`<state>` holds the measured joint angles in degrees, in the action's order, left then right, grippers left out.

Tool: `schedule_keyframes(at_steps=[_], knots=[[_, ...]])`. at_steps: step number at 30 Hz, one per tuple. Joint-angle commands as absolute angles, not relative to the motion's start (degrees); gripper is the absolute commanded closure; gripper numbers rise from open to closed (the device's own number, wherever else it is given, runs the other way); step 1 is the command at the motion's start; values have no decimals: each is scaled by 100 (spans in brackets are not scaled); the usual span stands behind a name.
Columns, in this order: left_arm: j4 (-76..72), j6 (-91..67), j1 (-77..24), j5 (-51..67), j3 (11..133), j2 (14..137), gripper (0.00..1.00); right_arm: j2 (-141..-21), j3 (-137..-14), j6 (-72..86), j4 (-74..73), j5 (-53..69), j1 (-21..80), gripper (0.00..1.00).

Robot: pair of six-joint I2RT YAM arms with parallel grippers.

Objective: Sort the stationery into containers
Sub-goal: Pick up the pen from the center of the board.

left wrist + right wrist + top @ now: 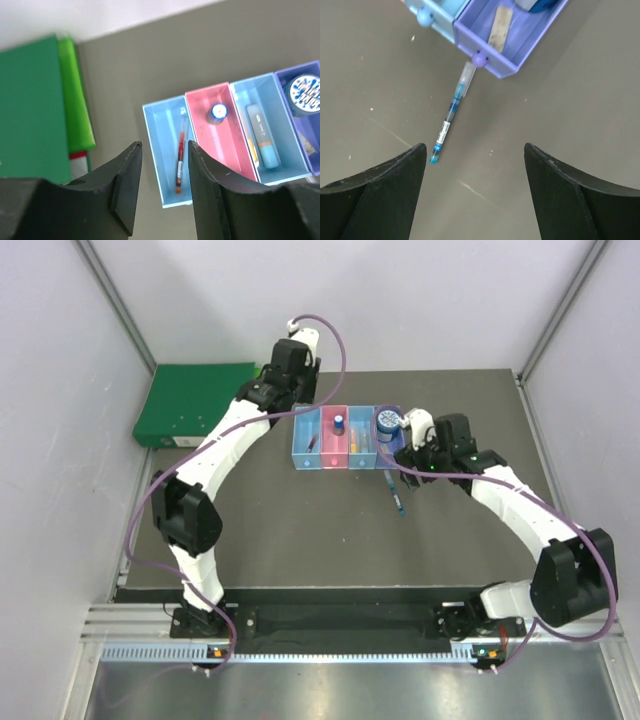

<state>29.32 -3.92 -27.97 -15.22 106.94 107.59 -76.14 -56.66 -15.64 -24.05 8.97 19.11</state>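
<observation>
Our right hand (474, 148) is spread and empty above the surface (560, 125). The blue pen (451, 117) lies at 11 o'clock, one end touching the purple bin (479, 25). We fear a grasp there may shove this bin.

Top view wide — wrist views close, sharing purple bin (495, 67)

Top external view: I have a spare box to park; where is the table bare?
Widest bare patch: mid table, from the near edge to the blue pen and the bins. Also the far right corner. Crowded around the bins; the green binder fills the far left.
</observation>
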Motion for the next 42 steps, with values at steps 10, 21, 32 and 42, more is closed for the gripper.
schedule_keyframes(at_steps=[10, 21, 32, 42], knots=[[2329, 377, -2812, -1722, 10380, 10028, 52, -8349, -5318, -1626, -1811, 1178, 2162, 23], [2215, 694, -2804, -1881, 10371, 9870, 50, -9052, -5221, -1424, -1372, 994, 2232, 27], [1934, 940, -2795, -2030, 10108, 9712, 47, -9457, -5273, -1213, -1204, 712, 2399, 34], [1688, 1028, -2733, -2101, 9765, 9580, 45, -9773, -5221, -1002, -1037, 449, 2689, 70]])
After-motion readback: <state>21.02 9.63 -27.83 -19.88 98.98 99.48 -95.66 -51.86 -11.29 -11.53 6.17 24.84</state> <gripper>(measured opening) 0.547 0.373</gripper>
